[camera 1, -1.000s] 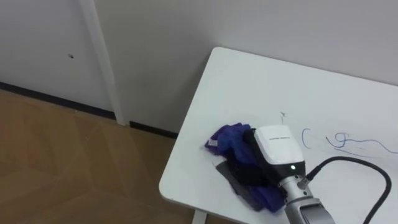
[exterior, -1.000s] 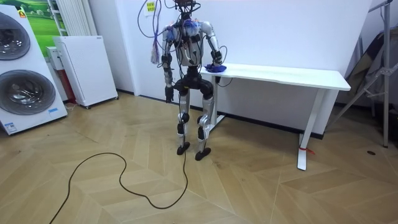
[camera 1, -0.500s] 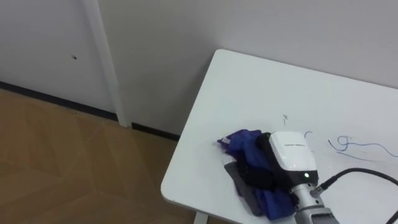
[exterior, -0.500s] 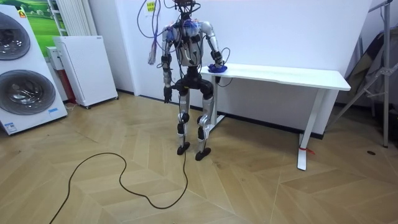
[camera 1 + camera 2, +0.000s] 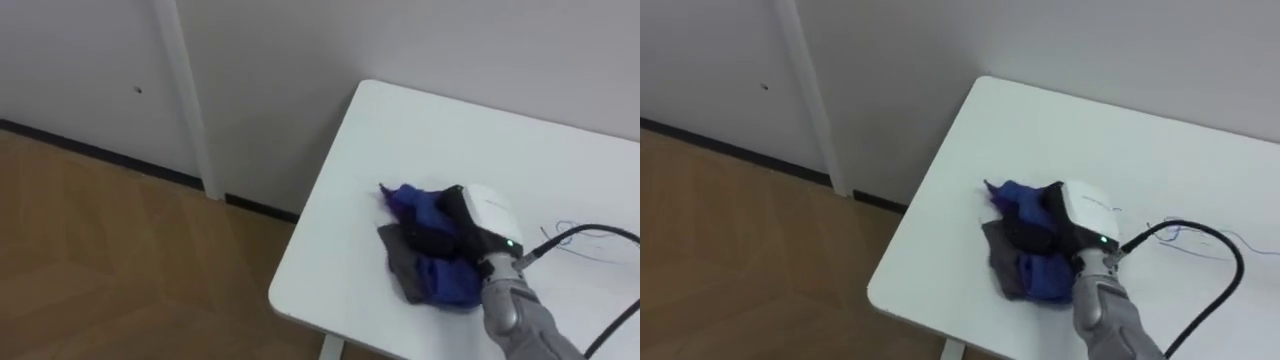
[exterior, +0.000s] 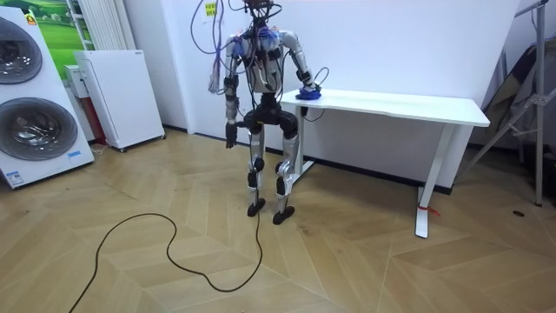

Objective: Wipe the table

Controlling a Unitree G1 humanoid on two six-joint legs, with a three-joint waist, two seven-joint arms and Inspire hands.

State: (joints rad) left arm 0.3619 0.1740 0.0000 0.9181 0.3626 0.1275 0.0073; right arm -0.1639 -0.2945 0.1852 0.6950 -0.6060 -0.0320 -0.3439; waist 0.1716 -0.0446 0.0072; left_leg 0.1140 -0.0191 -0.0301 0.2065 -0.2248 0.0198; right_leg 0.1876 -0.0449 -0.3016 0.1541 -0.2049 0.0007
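Table [image 6: 408, 103], white, robot standing at its end. Blue cloth [image 5: 440, 282] bunched at seven o'clock on the top, right hand [image 5: 482, 214] curled around it. Pen scribble [image 5: 590, 232] at three o'clock of that hand. Left hand [image 6: 230, 136] hangs alongside, grip I cannot tell.

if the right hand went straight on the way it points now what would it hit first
The blue cloth, bunched directly ahead of the right hand, which rests on it. Beyond that looks like bare white table up to its end edge, though depth is hard to judge.
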